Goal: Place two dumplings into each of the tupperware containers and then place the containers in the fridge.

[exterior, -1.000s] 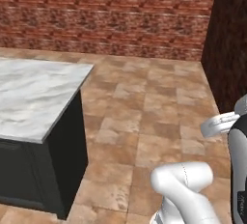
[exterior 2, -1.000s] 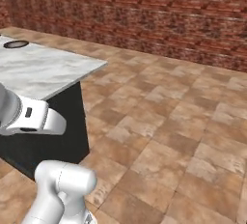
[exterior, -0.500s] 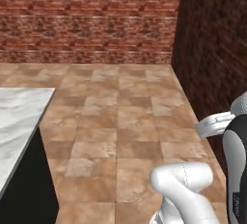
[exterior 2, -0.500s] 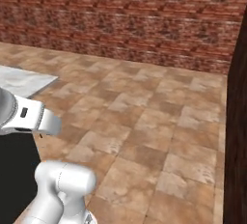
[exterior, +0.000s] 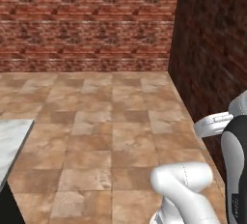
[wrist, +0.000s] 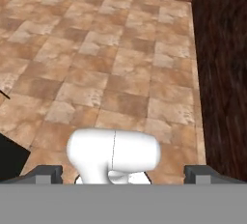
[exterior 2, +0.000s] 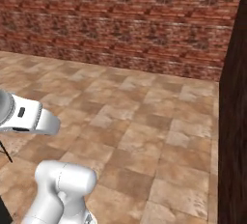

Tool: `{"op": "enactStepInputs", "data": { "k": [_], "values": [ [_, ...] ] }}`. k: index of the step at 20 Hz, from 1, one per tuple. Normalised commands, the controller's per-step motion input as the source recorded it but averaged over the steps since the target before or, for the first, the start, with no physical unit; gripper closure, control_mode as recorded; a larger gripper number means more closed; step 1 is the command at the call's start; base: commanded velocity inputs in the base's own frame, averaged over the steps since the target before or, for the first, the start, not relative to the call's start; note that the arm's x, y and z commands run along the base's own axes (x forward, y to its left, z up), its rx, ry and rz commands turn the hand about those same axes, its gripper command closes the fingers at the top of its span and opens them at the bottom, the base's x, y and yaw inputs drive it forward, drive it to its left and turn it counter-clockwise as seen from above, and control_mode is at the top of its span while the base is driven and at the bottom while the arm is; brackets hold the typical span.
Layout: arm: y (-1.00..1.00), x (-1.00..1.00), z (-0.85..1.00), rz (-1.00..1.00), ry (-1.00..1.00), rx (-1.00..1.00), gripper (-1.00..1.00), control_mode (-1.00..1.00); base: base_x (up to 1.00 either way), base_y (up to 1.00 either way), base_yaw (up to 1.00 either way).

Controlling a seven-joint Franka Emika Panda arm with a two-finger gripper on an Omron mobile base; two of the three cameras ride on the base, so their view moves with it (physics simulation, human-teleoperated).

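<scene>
The dumplings, the tupperware containers and the fridge are out of view. In the hand view my gripper (wrist: 123,172) looks down at the tiled floor. Its two dark fingertips (wrist: 48,173) stand far apart at the bottom corners, so it is open, and it holds nothing. Parts of my white arm rise at the lower right of the left base view and the lower left of the right base view.
A corner of the marble counter (exterior: 12,142) sits at the lower left. A red brick wall (exterior: 87,25) closes the far side. A dark brick wall (exterior: 212,54) (exterior 2: 234,121) runs along the right. Brown tiled floor (exterior: 111,121) lies between them.
The whole picture has shifted: the base has turned right. The counter has slid off to the left and the dark wall has come in from the right. The gripper stays open.
</scene>
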Motion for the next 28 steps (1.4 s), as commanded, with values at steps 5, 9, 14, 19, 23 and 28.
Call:
{"op": "enactStepInputs", "data": {
  "k": [5, 9, 14, 19, 23, 28],
  "values": [
    [0.00, 0.00, 0.00, 0.00, 0.00, 0.00, -1.00, 1.00, 1.00, -0.56, 0.00],
    [0.00, 0.00, 0.00, 0.00, 0.00, 0.00, -1.00, 1.00, 1.00, -0.44, 0.00],
    [0.00, 0.00, 0.00, 0.00, 0.00, 0.00, -1.00, 1.00, 1.00, -0.41, 0.00],
    [0.00, 0.00, 0.00, 0.00, 0.00, 0.00, -1.00, 1.00, 1.00, -0.21, 0.27],
    [0.00, 0.00, 0.00, 0.00, 0.00, 0.00, -1.00, 1.00, 1.00, -0.32, 0.64],
    [0.00, 0.00, 0.00, 0.00, 0.00, 0.00, -1.00, 1.00, 1.00, -0.27, 0.69]
  ]
}}
